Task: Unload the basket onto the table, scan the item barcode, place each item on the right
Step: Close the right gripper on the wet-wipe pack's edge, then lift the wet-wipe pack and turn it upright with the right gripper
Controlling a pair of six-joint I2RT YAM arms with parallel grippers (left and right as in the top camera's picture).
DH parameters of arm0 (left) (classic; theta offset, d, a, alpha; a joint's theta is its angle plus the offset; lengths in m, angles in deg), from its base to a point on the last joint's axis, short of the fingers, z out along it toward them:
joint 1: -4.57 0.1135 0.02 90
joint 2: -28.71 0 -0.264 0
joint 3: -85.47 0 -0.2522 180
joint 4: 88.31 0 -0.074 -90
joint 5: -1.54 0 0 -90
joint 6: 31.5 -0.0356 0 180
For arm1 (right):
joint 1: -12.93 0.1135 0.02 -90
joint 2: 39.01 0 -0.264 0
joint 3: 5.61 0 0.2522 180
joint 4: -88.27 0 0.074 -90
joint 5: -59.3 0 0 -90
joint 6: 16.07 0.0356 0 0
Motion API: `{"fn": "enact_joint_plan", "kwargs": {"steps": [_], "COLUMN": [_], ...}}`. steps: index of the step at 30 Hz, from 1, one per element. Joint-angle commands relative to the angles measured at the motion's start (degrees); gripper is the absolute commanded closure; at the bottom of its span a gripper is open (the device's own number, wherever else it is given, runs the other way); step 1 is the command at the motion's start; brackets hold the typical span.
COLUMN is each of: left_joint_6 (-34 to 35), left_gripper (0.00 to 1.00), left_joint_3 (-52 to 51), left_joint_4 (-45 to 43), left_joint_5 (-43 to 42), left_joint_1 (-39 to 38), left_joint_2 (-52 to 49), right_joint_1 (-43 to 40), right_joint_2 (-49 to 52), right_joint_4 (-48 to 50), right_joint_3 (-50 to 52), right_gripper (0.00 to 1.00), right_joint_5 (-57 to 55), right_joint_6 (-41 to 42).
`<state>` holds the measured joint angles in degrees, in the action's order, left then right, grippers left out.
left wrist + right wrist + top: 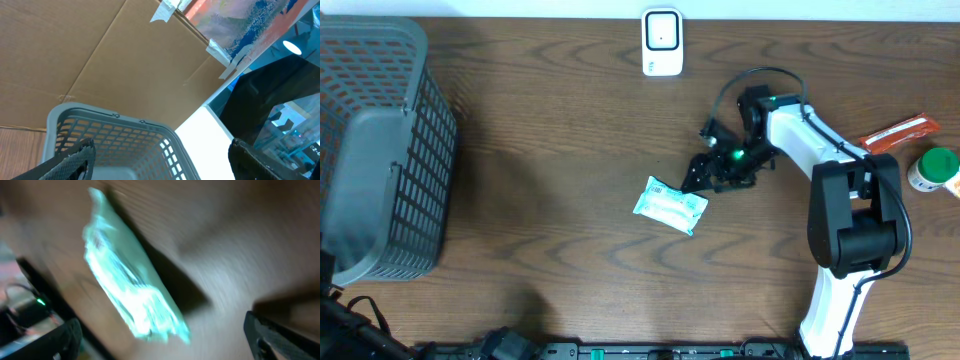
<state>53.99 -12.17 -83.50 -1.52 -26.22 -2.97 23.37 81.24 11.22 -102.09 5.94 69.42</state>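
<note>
The packet (pixel 670 205) is seen lying flat on the table (pixel 550 200) near ctr. It is a soft, crinkled pouch of pale blue-green plastic, roughly rectangular, w/ print on it; in the R wrist view it is blurred. The R gripper (pixel 694 179) is held just beside its upper-right end. Its black fingers (pixel 64 337) are spread wide w/ nothing clamped; contact w/ the packet cannot be told. The scanner (pixel 662 42), a smooth white rounded block, is stood at the far edge, well apart. The table is dark wood-grain. A grey plastic lattice basket (pixel 380 150) is set at left; its contents cannot be made out. The L gripper (pixel 162 152) is shown w/ fingers apart, nothing held, the basket rim seen between them. At right an orange sachet (pixel 897 133) and a green-lidded jar (pixel 933 170) are seen.
</note>
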Motion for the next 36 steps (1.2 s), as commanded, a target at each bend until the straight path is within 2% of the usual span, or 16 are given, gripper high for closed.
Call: {"fn": "enact_joint_plan", "kwargs": {"steps": [1, 5, 10, 17, 26, 31, 36], "left_joint_6": [-0.3, -0.3, -0.3, -0.3, -0.3, -0.3, -0.3], "left_gripper": [0.15, 0.15, 0.15, 0.15, 0.15, 0.15, 0.15], "left_joint_3": [-0.1, -0.1, -0.1, -0.1, -0.1, -0.1, -0.1], "left_joint_4": [-0.1, -0.1, -0.1, -0.1, -0.1, -0.1, -0.1], "left_joint_5": [3.0, 3.0, 3.0, 3.0, 3.0, 3.0, 3.0], "left_joint_1": [0.2, 0.2, 0.2, 0.2, 0.2, 0.2, 0.2], "left_joint_2": [0.3, 0.3, 0.3, 0.3, 0.3, 0.3, 0.3], "right_joint_1": [-1.0, -0.5, -0.1, 0.9, 5.1, 6.4, 6.8], "right_joint_2": [-0.9, -0.9, -0.9, -0.9, -0.9, 0.1, 4.9], "right_joint_4": [-5.0, -6.5, 5.0, 21.4, 23.3, 25.6, 26.6], "right_joint_3": [-0.2, 3.3, 11.4, 20.9, 25.7, 25.9, 25.9], "right_gripper": [0.01, 0.01, 0.01, 0.01, 0.01, 0.01, 0.01], "right_joint_5": [-8.3, -11.2, -11.1, -11.1, -10.1, -7.6, -13.2], "right_joint_6": [27.8, 37.6, 46.4, 41.1, 41.0, 36.0, 35.7]}}
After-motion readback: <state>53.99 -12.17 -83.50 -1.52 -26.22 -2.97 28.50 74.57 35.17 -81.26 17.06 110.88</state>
